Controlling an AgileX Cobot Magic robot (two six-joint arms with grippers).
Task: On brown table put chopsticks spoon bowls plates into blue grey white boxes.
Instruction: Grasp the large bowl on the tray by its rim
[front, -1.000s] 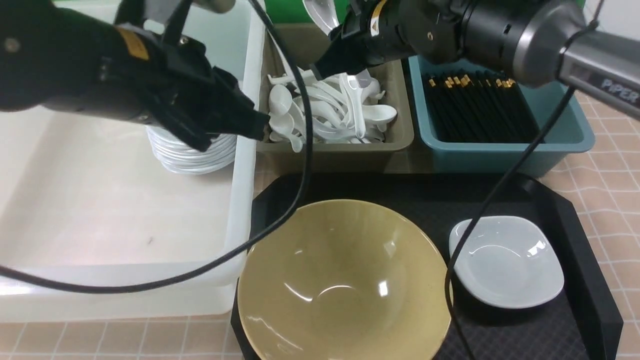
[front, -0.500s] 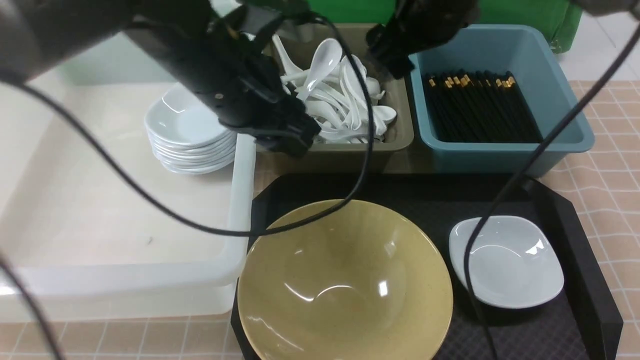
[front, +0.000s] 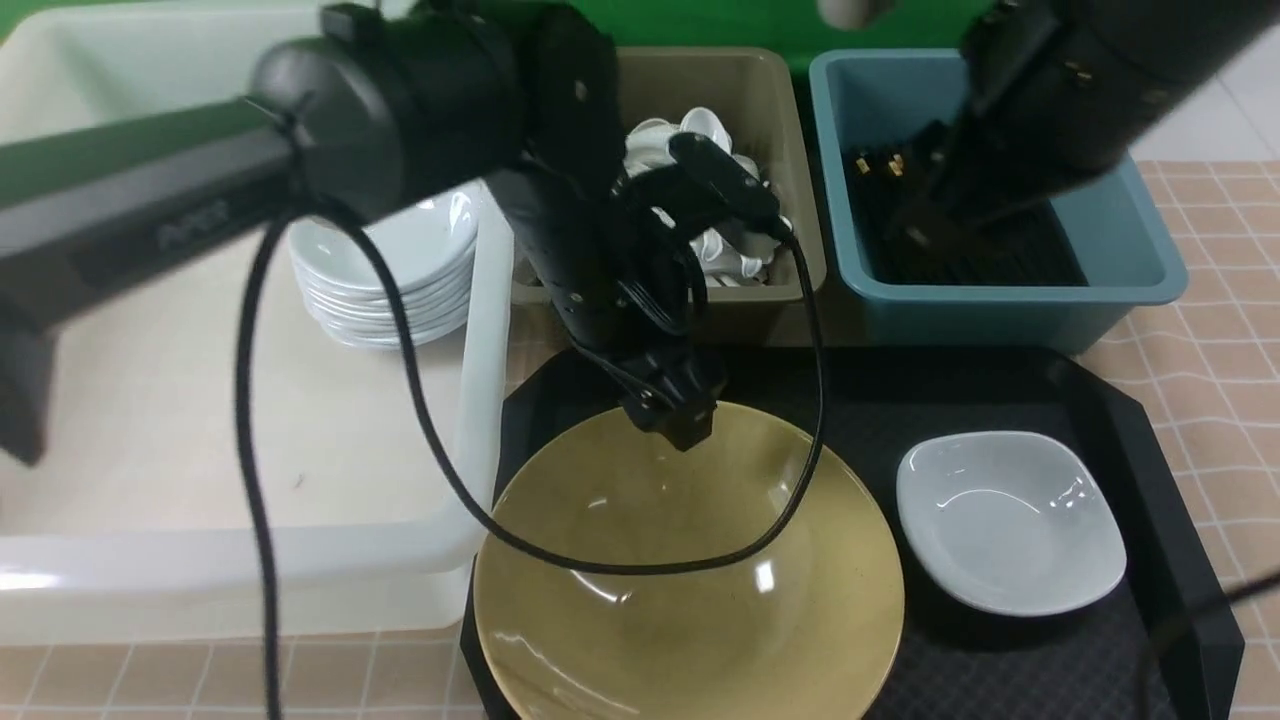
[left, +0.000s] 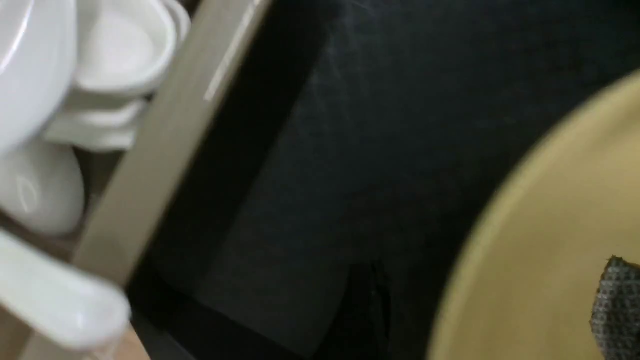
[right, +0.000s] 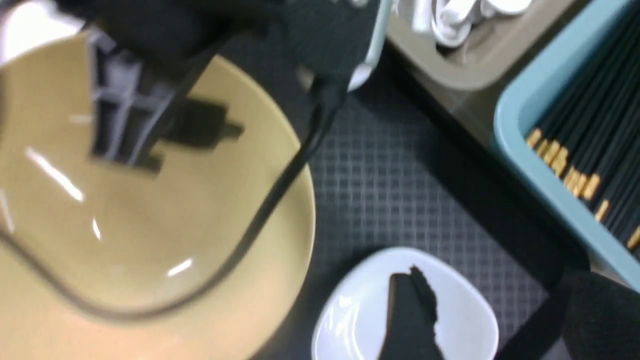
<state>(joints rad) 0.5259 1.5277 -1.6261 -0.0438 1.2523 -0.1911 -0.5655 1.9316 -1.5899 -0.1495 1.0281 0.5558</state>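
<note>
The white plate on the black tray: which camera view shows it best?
The front view: the whole plate is visible on the black tray. The right wrist view shows it blurred, partly hidden and cut off at the edge. The left wrist view does not show it.

The left arm crosses from the upper left to mid-frame. The left gripper (front: 668, 415) points down at the far rim of the yellow bowl (front: 690, 590). The bowl sits on a black tray (front: 1150, 420) beside a white plate (front: 1010, 525). More plates are stacked (front: 400, 260) in the white box (front: 200, 580). Spoons (front: 700, 128) fill the grey box (front: 760, 90). At upper right, the right gripper (front: 915, 230) hangs above the chopsticks (front: 1020, 262) in the blue box (front: 1000, 315).
</note>
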